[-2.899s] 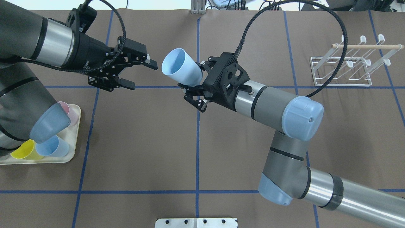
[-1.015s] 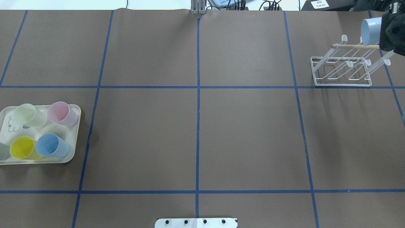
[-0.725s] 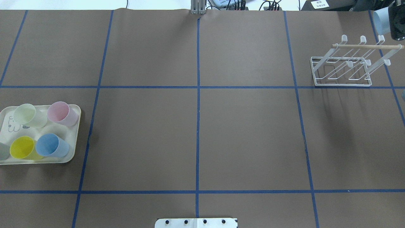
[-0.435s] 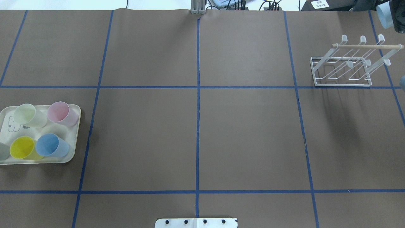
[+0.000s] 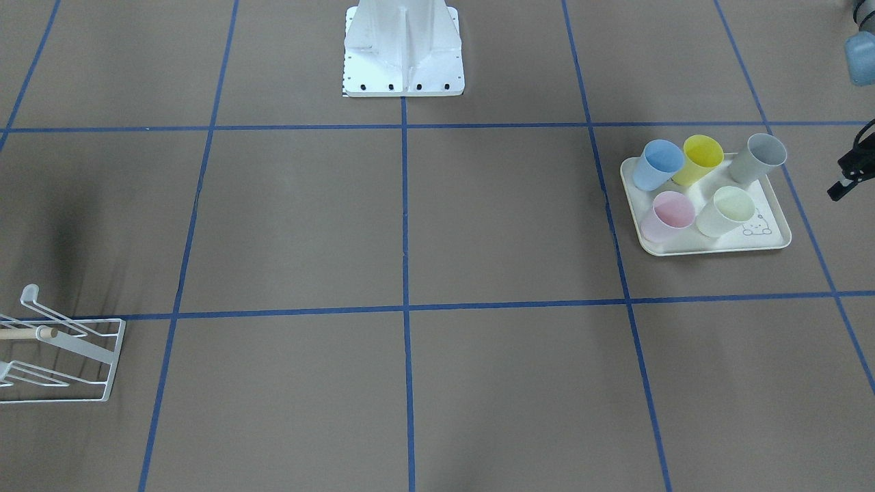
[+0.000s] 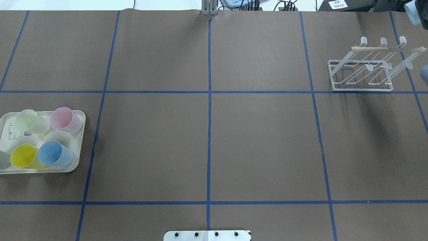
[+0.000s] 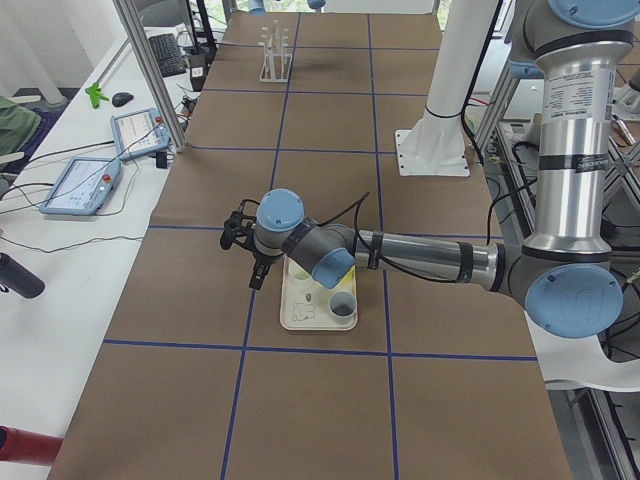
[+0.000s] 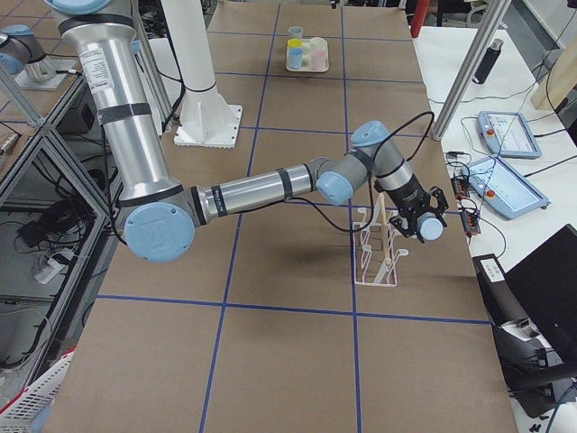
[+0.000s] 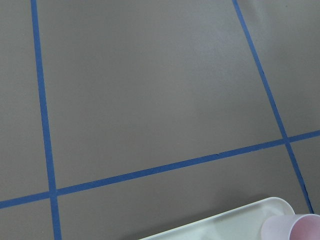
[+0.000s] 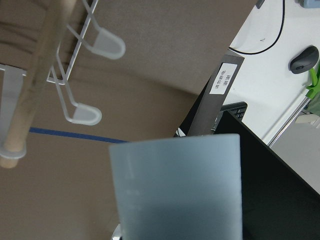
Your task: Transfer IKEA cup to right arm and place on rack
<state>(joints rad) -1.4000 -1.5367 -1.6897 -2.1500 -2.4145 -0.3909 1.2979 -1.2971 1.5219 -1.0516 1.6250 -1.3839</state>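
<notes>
The pale blue plastic cup [image 10: 175, 190] is off the table [image 6: 260, 140], in the air at the tip of the right claw [image 8: 419, 219]. It sits just past the operator-side end of the white wire rack [image 6: 362, 90] and touches none of it. From the right wrist camera its matte wall fills the lower frame. The rack's wooden dowel [image 10: 40, 85] and two capped prongs [image 10: 107, 47] lie up and to the left, with clear space between them and the cup.

I judge the cup light, thin-walled and smooth. It is stiff enough to carry and unlikely to break, but it could slip or flex if squeezed near the rim. The better hold is on the wall toward the closed end, which leaves the mouth free to slide over a prong.

The right camera shows the right claw's fingers, part open with the cup gripped between them. The left claw [image 7: 250, 245] hovers beside the cream tray [image 6: 79, 144] of coloured cups. Its spread is wide.
</notes>
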